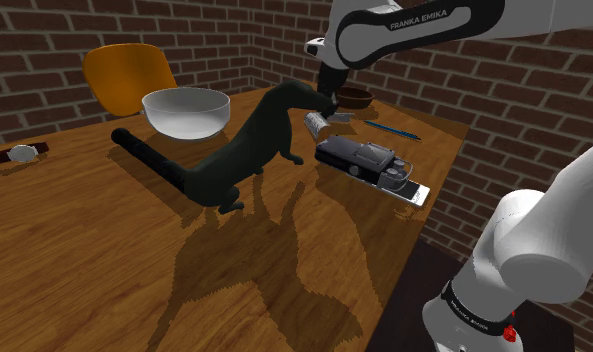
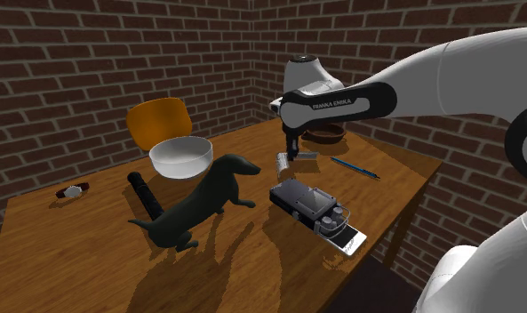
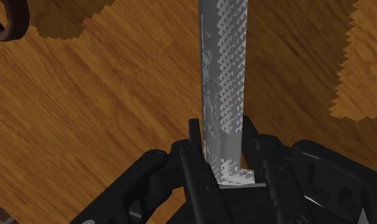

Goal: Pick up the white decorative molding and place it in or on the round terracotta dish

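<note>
My gripper (image 1: 327, 110) is shut on the white decorative molding (image 1: 314, 123), a long strip with a bumpy patterned face. In the wrist view the molding (image 3: 222, 76) runs straight out from between the two black fingers (image 3: 194, 137), which clasp its near end, with the wooden table beneath it. In the second exterior view the gripper (image 2: 292, 156) holds the molding (image 2: 283, 164) just above the tabletop. The round brown dish (image 1: 354, 97) sits close behind the gripper near the table's far corner, also seen as the dish (image 2: 325, 135) and as a dark rim (image 3: 2, 22).
A black dachshund figure (image 1: 254, 150) stands mid-table, right beside the gripper. Behind it are a clear bowl (image 1: 187, 112) and an orange chair (image 1: 127, 75). A black device (image 1: 369, 165) and a blue pen (image 1: 392, 129) lie near the table's edge, and a wristwatch (image 1: 22, 153) lies at the shoulder view's left.
</note>
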Tool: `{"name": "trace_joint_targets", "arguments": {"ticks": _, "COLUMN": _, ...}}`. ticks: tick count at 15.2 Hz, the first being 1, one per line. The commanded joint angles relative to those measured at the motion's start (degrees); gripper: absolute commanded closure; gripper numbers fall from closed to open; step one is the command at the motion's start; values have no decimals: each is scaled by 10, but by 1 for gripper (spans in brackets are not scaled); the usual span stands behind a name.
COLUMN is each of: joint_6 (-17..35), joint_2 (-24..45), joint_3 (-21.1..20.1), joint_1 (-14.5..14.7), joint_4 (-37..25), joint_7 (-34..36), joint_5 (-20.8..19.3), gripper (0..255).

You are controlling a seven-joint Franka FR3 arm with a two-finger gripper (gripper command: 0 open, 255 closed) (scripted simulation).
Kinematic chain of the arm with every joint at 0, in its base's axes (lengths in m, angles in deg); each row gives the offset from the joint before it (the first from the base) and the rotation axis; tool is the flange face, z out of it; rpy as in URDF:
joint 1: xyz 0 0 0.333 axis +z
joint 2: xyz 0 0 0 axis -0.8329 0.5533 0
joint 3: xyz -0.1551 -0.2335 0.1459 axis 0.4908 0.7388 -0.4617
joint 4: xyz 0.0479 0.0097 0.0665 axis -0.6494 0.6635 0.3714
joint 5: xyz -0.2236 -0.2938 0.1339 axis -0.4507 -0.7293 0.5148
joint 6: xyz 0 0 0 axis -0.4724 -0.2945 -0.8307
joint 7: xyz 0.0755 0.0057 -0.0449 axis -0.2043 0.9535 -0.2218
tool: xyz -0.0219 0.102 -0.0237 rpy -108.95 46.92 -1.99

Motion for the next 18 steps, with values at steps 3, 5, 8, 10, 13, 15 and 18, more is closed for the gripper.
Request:
{"name": "trace_joint_targets", "arguments": {"ticks": 3, "joint_6": 0, "joint_2": 0, "joint_3": 0, "joint_1": 0, "joint_4": 1, "joint_7": 0, "joint_5": 0, "gripper": 255}}
{"name": "trace_joint_targets", "arguments": {"ticks": 5, "joint_6": -1, "joint_2": 0, "joint_3": 0, "joint_1": 0, "joint_4": 0, "joint_7": 0, "joint_5": 0, "gripper": 255}}
{"name": "trace_joint_targets", "arguments": {"ticks": 8, "joint_6": -15, "joint_2": -2, "joint_3": -1, "joint_1": 1, "joint_4": -13, "joint_7": -2, "joint_5": 2, "gripper": 255}}
{"name": "trace_joint_targets", "arguments": {"ticks": 10, "joint_6": -30, "joint_2": -3, "joint_3": -1, "joint_1": 1, "joint_4": -27, "joint_7": -5, "joint_5": 3, "gripper": 255}}
{"name": "trace_joint_targets", "arguments": {"ticks": 13, "joint_6": -53, "joint_2": -4, "joint_3": -2, "joint_1": 2, "joint_4": -48, "joint_7": -8, "joint_5": 5, "gripper": 255}}
{"name": "trace_joint_targets", "arguments": {"ticks": 15, "joint_6": -68, "joint_2": -4, "joint_3": -3, "joint_1": 2, "joint_4": -64, "joint_7": -11, "joint_5": 6, "gripper": 255}}
{"name": "trace_joint_targets", "arguments": {"ticks": 18, "joint_6": -91, "joint_2": -3, "joint_3": -3, "joint_1": 3, "joint_4": -87, "joint_7": -15, "joint_5": 8, "gripper": 255}}
